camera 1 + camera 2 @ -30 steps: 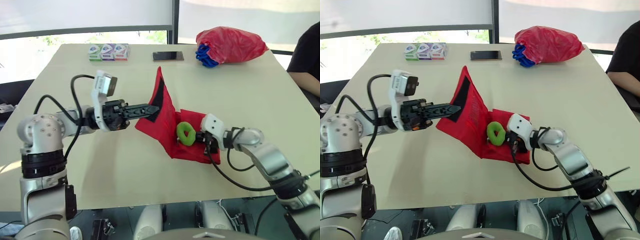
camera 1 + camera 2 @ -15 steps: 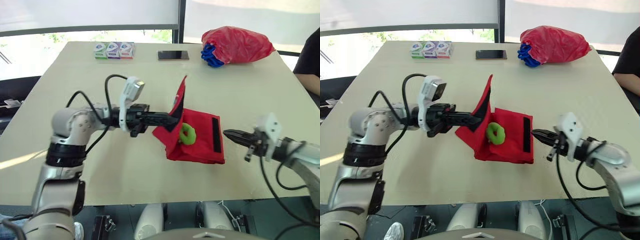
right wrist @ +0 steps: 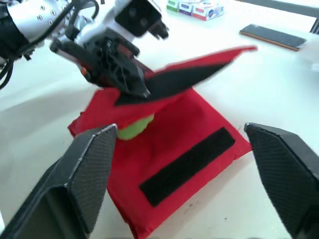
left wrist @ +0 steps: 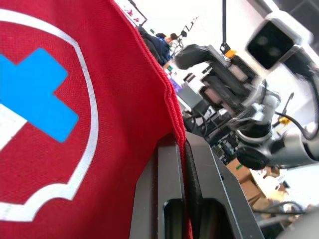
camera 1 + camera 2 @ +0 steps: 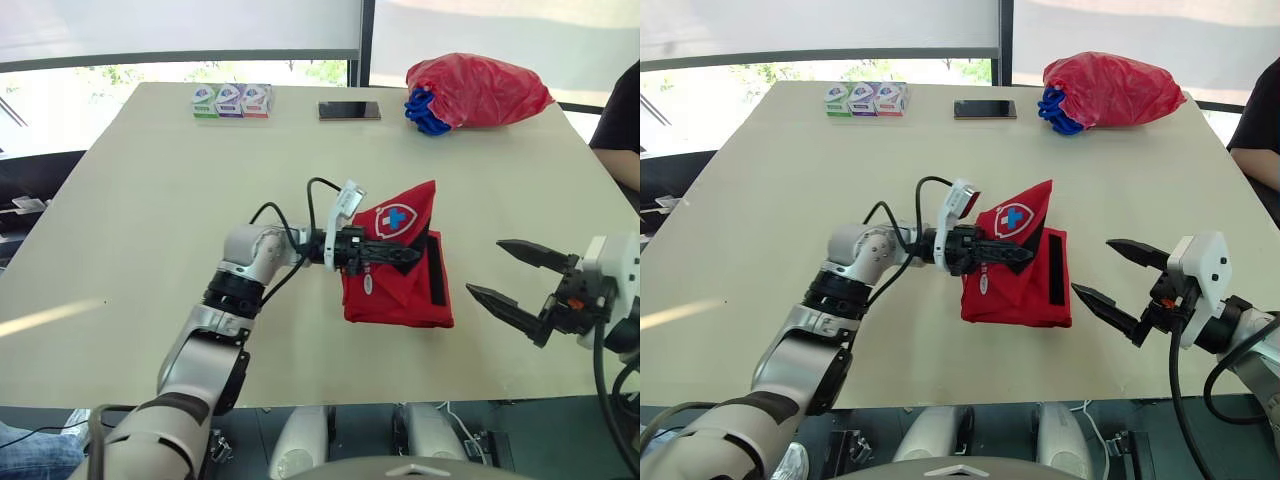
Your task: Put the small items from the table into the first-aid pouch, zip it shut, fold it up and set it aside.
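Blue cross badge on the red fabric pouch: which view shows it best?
The left eye view: the blue cross badge shows whole on the flap of the red fabric pouch, pinched in the left pincer; the right eye view matches. The left wrist view crops it. The right wrist view meets the flap's black underside.

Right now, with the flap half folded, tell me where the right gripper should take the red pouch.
I'd take the pouch by its free edge just beyond the black strip, coming in low from the robot's right. That edge lies flat on the table facing the open right gripper, while the left gripper pinches the raised flap from the left.
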Robot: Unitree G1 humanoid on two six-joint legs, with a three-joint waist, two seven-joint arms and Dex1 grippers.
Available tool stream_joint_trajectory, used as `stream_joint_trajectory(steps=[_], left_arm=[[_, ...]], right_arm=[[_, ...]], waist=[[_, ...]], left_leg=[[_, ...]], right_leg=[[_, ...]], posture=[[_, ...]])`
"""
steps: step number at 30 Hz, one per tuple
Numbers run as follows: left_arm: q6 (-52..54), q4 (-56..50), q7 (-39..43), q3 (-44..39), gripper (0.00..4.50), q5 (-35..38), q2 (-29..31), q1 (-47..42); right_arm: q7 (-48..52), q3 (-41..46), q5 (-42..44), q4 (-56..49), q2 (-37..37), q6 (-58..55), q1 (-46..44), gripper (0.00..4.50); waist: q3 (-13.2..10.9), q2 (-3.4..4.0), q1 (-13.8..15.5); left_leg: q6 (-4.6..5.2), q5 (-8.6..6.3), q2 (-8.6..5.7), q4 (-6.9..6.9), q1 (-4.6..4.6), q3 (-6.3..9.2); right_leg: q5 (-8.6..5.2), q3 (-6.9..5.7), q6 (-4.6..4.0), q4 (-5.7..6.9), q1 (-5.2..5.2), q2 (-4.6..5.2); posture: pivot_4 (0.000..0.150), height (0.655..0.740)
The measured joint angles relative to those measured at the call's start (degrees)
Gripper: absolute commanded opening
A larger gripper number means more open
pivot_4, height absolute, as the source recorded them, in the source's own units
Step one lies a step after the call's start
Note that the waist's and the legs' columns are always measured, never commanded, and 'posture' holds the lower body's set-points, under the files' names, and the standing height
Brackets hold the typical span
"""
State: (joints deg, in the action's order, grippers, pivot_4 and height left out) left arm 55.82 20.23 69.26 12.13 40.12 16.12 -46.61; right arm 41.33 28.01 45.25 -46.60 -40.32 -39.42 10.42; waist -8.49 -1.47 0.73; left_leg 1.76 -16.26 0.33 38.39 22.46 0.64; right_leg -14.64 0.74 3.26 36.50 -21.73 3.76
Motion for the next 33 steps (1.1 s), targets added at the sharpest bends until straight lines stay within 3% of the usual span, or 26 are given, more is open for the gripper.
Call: stream_joint_trajectory(steps=[13, 14, 16, 18, 19, 21, 24, 33], left_arm=[[-9.51, 7.5, 1.22, 3.67, 0.0, -9.72, -5.33, -0.33], [-10.11, 7.78, 1.88, 3.62, 0.67, -10.02, -5.7, -0.32], [-10.46, 8.03, 1.92, 3.54, 1.24, -10.39, -5.94, -0.32], [-10.82, 8.23, 2.09, 3.54, 2.17, -10.82, -6.49, -0.31], [-10.94, 8.35, 2.28, 3.54, 2.96, -10.85, -6.68, -0.32], [-11.28, 8.48, 2.56, 3.55, 3.16, -10.92, -6.92, -0.32], [-12.4, 8.73, 4.13, 3.6, 4.4, -11.05, -7.15, -0.31], [-13.81, 9.75, 7.21, 3.1, 4.4, -11.53, -7.74, -0.05]], right_arm=[[-3.24, 3.99, 2.71, -2.24, -0.63, 0.57, 4.91, 4.46], [-3.47, 3.99, 2.95, -2.25, -0.76, 0.69, 5.1, 4.5], [-3.72, 3.99, 3.09, -2.25, -0.99, 0.84, 5.18, 4.5], [-4.08, 3.99, 3.27, -2.26, -1.11, 1.02, 5.48, 4.5], [-4.26, 3.99, 3.35, -2.26, -1.16, 1.06, 5.56, 4.5], [-4.28, 3.99, 3.48, -2.26, -1.3, 1.14, 5.63, 4.5], [-4.22, 3.99, 3.07, -2.26, -2.0, 1.42, 6.73, 4.5], [-4.28, 3.99, 2.96, -2.26, -2.03, 2.22, 7.56, 4.5]], waist=[[0.08, 0.05, 0.12], [0.08, 0.05, 0.11], [0.08, 0.04, 0.11], [0.08, 0.04, 0.13], [0.08, 0.04, 0.13], [0.09, 0.05, 0.11], [0.13, 0.05, 0.15], [0.24, 0.08, 0.13]], left_leg=[[0.01, 0.0, -0.01, 0.01, -0.05, 0.03], [0.01, 0.0, -0.01, 0.01, -0.05, 0.03], [0.01, -0.01, -0.01, 0.01, -0.05, 0.04], [0.01, -0.01, -0.01, 0.01, -0.04, 0.05], [0.01, -0.01, -0.01, 0.01, -0.04, 0.05], [0.02, -0.01, -0.01, 0.01, -0.05, 0.06], [0.02, -0.01, -0.02, 0.02, -0.06, 0.06], [0.04, -0.02, -0.04, 0.03, -0.06, 0.11]], right_leg=[[-0.01, 0.01, 0.02, -0.01, 0.1, 0.01], [-0.01, 0.0, 0.02, -0.01, 0.1, 0.01], [-0.02, 0.0, 0.02, -0.01, 0.1, 0.01], [-0.02, -0.01, 0.03, -0.01, 0.1, 0.01], [-0.02, 0.0, 0.03, -0.01, 0.1, 0.01], [-0.02, -0.01, 0.03, 0.0, 0.11, 0.01], [-0.02, 0.0, 0.03, 0.0, 0.13, 0.01], [-0.04, 0.01, 0.06, 0.0, 0.16, 0.0]], posture=[[0.15, 0.74], [0.15, 0.74], [0.15, 0.74], [0.15, 0.74], [0.15, 0.74], [0.15, 0.74], [0.15, 0.74], [0.15, 0.74]])
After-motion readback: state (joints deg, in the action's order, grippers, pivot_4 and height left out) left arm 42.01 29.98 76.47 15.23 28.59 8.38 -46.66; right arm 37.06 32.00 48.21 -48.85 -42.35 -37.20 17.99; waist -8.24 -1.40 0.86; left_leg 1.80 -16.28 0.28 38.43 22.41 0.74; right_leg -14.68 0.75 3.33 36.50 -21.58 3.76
